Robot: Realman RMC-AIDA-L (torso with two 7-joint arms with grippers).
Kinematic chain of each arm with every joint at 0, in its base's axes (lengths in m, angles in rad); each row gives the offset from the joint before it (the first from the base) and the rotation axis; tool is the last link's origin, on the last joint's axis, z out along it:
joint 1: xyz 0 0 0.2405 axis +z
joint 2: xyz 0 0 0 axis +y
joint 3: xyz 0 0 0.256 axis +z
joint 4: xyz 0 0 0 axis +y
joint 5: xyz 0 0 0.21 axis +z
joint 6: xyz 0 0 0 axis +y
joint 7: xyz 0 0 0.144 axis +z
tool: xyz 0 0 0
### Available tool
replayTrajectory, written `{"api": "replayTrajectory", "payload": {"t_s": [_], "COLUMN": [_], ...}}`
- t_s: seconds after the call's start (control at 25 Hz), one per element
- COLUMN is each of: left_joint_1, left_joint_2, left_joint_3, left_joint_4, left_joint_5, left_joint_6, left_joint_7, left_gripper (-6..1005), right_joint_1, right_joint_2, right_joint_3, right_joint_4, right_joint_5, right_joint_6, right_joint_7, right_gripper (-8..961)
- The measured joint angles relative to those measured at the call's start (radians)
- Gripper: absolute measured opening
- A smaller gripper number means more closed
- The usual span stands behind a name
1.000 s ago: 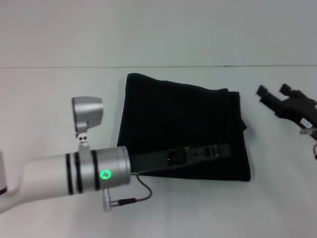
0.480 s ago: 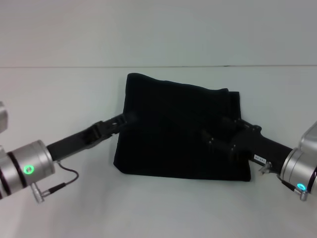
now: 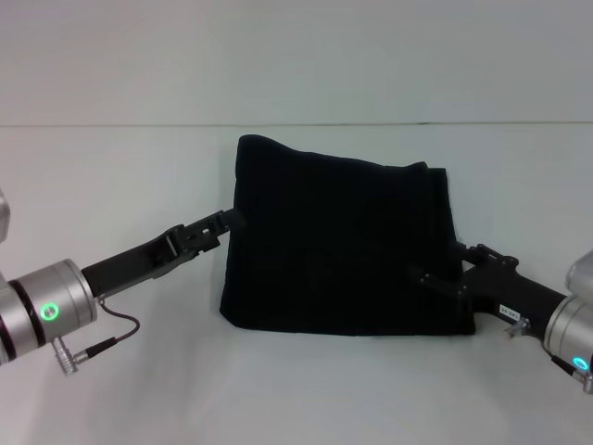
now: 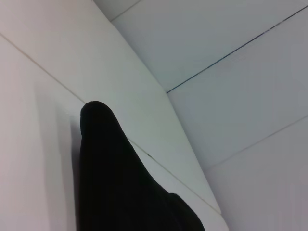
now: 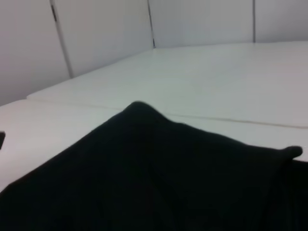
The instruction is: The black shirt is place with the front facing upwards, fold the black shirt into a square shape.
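In the middle of the plain white surface (image 3: 111, 167) lies the black soft fabric shirt (image 3: 343, 241), folded into a rough four-sided block with only plain black cloth showing. The left gripper (image 3: 232, 221) reaches in from the left and meets the shirt's left edge; whether its fingers are wide or narrow cannot be told. The right gripper (image 3: 434, 278) lies low over the shirt's near right corner, black against black, its fingers open.
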Motion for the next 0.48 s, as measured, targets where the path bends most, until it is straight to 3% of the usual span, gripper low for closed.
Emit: {"api": "replayTrajectory", "payload": {"t_s": [0.48], "left_joint_1": [-0.034], "left_joint_2": [0.031], "left_joint_3": [0.006], "left_joint_4": [0.001], "left_joint_5": [0.018], "left_joint_6": [-0.12], "left_joint_7": [-0.143], "left_gripper": [904], "right_joint_1": [-0.083], "right_joint_2": [-0.007], "right_joint_3": [0.005], "right_joint_4": [-0.061], "right_joint_5": [-0.032], "right_joint_6": [-0.219], "right_joint_7": [-0.022], "right_gripper": [824]}}
